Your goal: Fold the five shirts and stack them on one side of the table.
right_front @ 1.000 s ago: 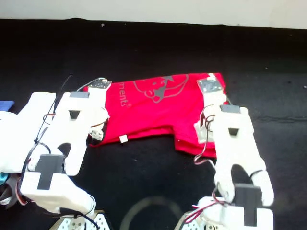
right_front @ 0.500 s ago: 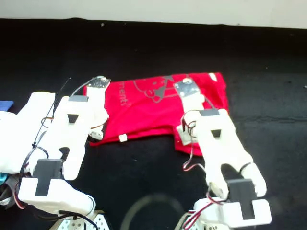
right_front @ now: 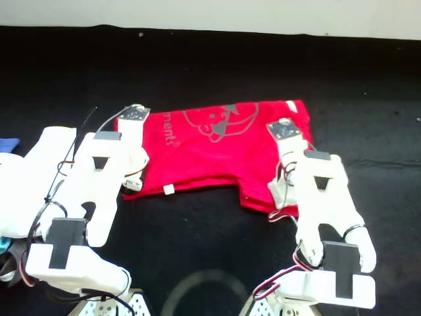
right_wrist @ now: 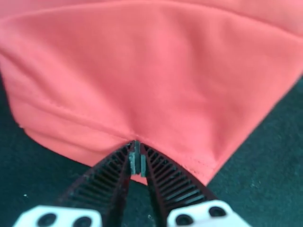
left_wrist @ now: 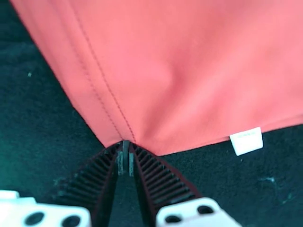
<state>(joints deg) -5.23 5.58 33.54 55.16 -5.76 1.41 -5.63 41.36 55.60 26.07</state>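
Note:
A red shirt [right_front: 210, 151] with a printed figure lies spread on the black table [right_front: 368, 79]. My left gripper [right_front: 130, 187] is at its near left corner. In the left wrist view the left gripper [left_wrist: 125, 156] is shut on the hem of the red shirt [left_wrist: 189, 71], beside a small white tag [left_wrist: 246, 141]. My right gripper [right_front: 275, 197] is at the shirt's near right part. The right wrist view has the right gripper [right_wrist: 137, 158] shut on the folded edge of the red shirt [right_wrist: 151, 71], which lies flat there.
A bit of blue cloth [right_front: 8, 143] lies at the table's left edge. Black table surface is open beyond the shirt and to its right. A pale wall [right_front: 263, 16] runs along the far edge.
The right arm swung left over the shirt and then back right, ending slightly nearer than a second ago. The left arm hardly moved. The shirt's near right edge stayed about where it was.

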